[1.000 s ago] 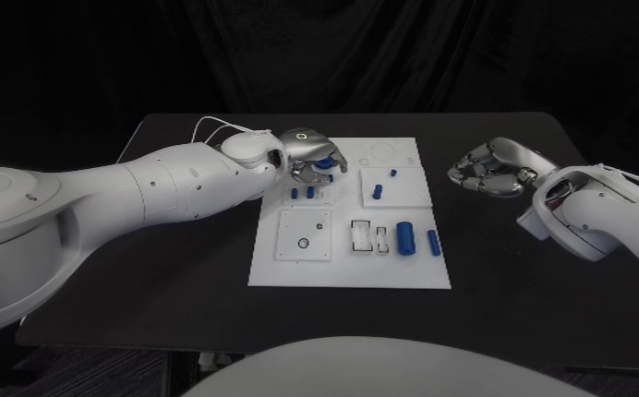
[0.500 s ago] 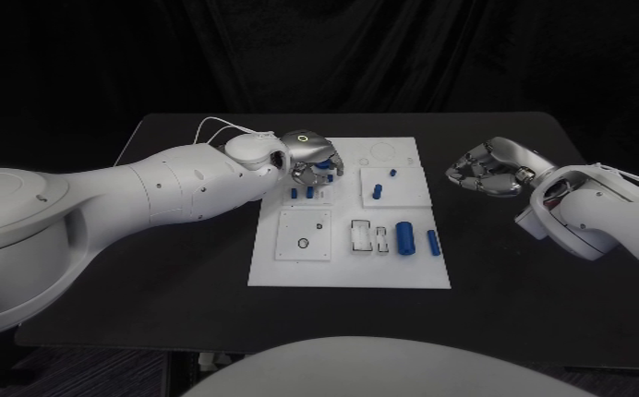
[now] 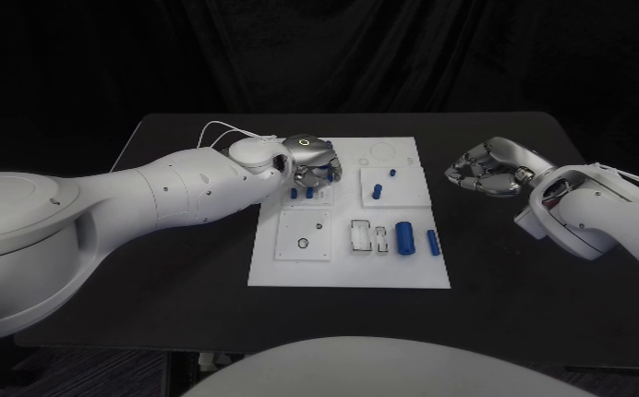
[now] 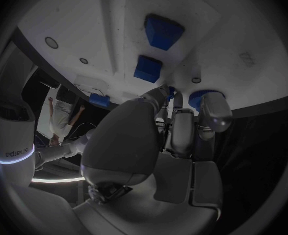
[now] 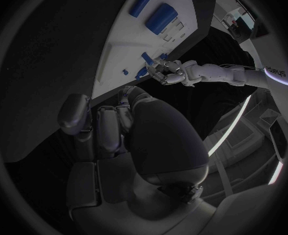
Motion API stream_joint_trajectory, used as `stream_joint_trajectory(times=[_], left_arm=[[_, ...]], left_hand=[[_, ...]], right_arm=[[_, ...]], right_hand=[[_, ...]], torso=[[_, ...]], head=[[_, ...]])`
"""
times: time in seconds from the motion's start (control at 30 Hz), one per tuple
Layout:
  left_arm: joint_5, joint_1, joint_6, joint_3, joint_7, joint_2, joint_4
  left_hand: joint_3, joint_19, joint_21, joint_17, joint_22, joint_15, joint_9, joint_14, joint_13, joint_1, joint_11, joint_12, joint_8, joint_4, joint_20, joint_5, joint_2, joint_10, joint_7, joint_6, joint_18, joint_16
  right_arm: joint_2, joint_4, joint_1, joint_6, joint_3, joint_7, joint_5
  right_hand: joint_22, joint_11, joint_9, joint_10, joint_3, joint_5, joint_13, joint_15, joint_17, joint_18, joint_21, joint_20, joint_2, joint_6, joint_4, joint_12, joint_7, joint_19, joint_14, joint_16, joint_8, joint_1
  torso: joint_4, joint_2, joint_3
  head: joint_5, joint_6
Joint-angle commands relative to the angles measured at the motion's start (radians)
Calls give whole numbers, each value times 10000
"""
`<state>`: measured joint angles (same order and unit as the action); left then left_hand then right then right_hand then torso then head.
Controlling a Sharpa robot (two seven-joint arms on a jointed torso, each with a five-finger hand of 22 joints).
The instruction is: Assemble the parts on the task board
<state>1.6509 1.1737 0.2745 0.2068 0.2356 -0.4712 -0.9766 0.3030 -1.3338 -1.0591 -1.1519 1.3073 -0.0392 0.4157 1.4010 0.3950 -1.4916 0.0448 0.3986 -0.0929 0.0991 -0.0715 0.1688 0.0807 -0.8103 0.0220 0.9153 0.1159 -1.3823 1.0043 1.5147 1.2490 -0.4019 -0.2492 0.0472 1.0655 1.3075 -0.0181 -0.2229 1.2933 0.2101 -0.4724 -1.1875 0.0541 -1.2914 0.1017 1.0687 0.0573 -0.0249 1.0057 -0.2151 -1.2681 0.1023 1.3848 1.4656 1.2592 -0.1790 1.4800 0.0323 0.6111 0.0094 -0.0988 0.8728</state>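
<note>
The white task board (image 3: 349, 268) lies mid-table. My left hand (image 3: 309, 162) hovers over its back-left corner with its fingers pointing down, and the fingertips (image 4: 209, 107) pinch a small blue part (image 4: 198, 95) close to the board. Two blue parts (image 3: 302, 193) stand in the board just in front of that hand. More blue parts lie at the back right (image 3: 377, 191) and the front right (image 3: 404, 239). My right hand (image 3: 488, 168) hangs off the board's right side, fingers curled in on nothing. The right wrist view shows the board (image 5: 121, 42) and the left hand (image 5: 169, 72).
A white sub-plate with holes (image 3: 304, 235) and a slotted frame (image 3: 361, 236) sit on the board's front half. A thin white cable (image 3: 220, 126) loops off my left wrist. Bare black table (image 3: 186, 258) lies on both sides of the board.
My left hand has drawn its fingers closer together and edged slightly down and toward the board's front. The right hand has not moved.
</note>
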Motion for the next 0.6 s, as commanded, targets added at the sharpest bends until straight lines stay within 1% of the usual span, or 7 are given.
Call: stream_joint_trajectory(times=[0.03, 0.27, 0.4, 0.6], left_arm=[[54, -99, -60, 32, 64, 26, 71], [54, -126, 78, 31, 78, 52, 156], [54, -131, 208, 31, 91, 47, 173], [54, -133, 605, 31, 148, -4, 190]], left_hand=[[53, -67, -52, -33, 331, -20, 5, 45, 36, -7, -23, 73, -53, -24, 18, 71, -53, -150, 39, 131, -26, -50], [95, -101, -83, -43, 361, -50, 9, 65, 75, -53, -65, 123, -65, -74, 46, 140, -82, -285, 76, 231, -34, -64], [126, -137, -137, -48, 399, -74, 16, 75, 100, -85, -98, 149, -77, -115, 67, 186, -101, -372, 130, 312, -48, -71], [150, -208, -256, -48, 477, -127, 35, 94, 147, -105, -175, 209, -109, -171, 111, 214, -116, -558, 234, 459, -74, -78]], right_arm=[[7, -1, -24, 46, 7, -77, 49], [4, -8, -24, 58, 7, -93, 49], [-7, -13, -25, 67, 7, -97, 49], [-12, -19, -25, 77, 7, -96, 49]], right_hand=[[176, -9, -17, -43, 69, -54, 11, -48, 16, 61, -69, 8, 20, -24, -7, 61, -12, -43, 196, -45, 41, -95], [176, -9, -17, -43, 69, -54, 11, -48, 16, 61, -69, 8, 20, -24, -7, 61, -12, -43, 196, -45, 41, -95], [176, -9, -17, -43, 69, -54, 11, -48, 16, 61, -69, 8, 20, -24, -7, 61, -12, -43, 196, -45, 41, -95], [168, -8, -20, -50, 81, -55, 19, -47, 25, 65, -91, 7, 14, -27, 0, 68, -11, -49, 194, -54, 45, -95]], torso=[[-3, -1, 0], [9, 5, -1], [1, 7, -1], [-1, 2, -1]], head=[[25, -2], [0, -2], [12, -2], [22, -2]])
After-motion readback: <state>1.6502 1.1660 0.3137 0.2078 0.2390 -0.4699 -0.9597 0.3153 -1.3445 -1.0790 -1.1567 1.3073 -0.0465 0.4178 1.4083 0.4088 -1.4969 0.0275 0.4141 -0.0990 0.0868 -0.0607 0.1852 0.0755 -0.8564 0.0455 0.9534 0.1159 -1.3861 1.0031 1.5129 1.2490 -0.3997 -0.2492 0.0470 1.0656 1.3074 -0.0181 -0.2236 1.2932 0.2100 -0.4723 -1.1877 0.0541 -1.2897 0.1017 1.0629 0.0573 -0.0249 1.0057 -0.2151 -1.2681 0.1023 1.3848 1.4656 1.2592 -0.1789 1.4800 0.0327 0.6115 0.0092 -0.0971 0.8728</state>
